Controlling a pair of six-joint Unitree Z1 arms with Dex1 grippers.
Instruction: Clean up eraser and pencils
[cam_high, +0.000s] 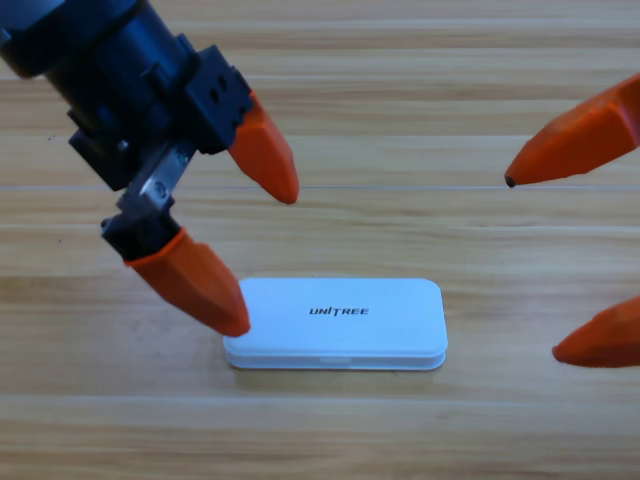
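1. high view: white case (335, 322) lies shut on the wooden table (400, 100); eraser and pencils not visible, presumably inside.
2. left gripper (262, 262) hangs at the case's left end, jaws spread wide, lower tip at its corner.
3. right gripper (535, 268) waits at the right edge, jaws apart.
4. judged: tidy-up near done; next move, clear off without nudging the case.
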